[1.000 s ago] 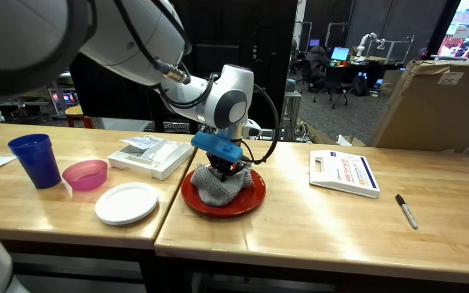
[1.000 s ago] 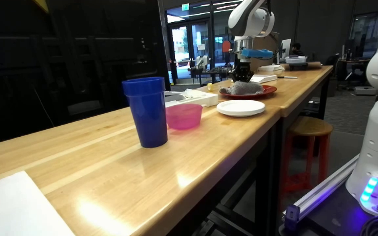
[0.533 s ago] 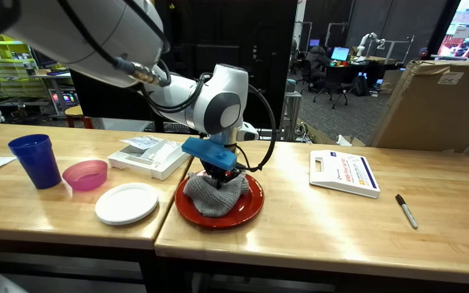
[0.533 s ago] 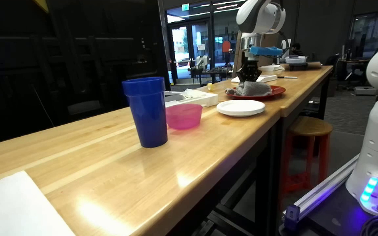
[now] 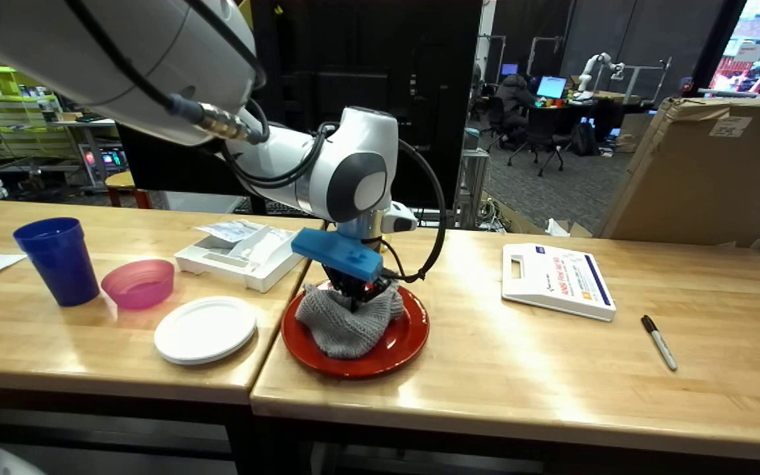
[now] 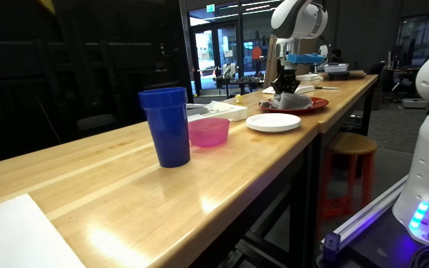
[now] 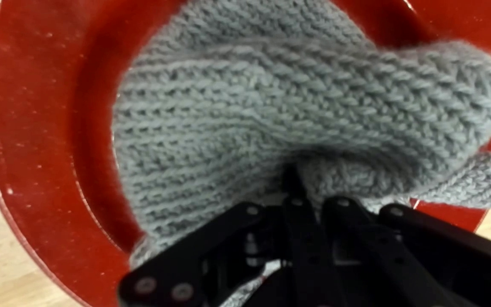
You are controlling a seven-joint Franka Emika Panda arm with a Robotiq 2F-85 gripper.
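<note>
A grey knit cloth (image 5: pixel 347 326) lies bunched on a round red plate (image 5: pixel 414 333), and both show in both exterior views. My gripper (image 5: pixel 355 302) points down into the middle of the cloth. In the wrist view the gripper (image 7: pixel 293 181) is shut, its fingertips sunk in a fold of the cloth (image 7: pixel 245 98), whose ridges draw in towards them. The very tips are hidden by the knit. Around the cloth, the red plate's rim (image 7: pixel 24 140) is visible on the left side. A blue block (image 5: pixel 337 254) is fixed on the wrist above the fingers.
Left of the red plate stand white plates (image 5: pixel 205 330), a pink bowl (image 5: pixel 138 284), a blue cup (image 5: pixel 57 260) and an open white box (image 5: pixel 248 257). To its right lie a white case (image 5: pixel 555 280) and a marker (image 5: pixel 658 342). A seam between two tables runs beside the plate.
My gripper, the cloth and the red plate have slid together towards the table's near edge and slightly left in an exterior view, mostly in the first half second. The gripper stays shut.
</note>
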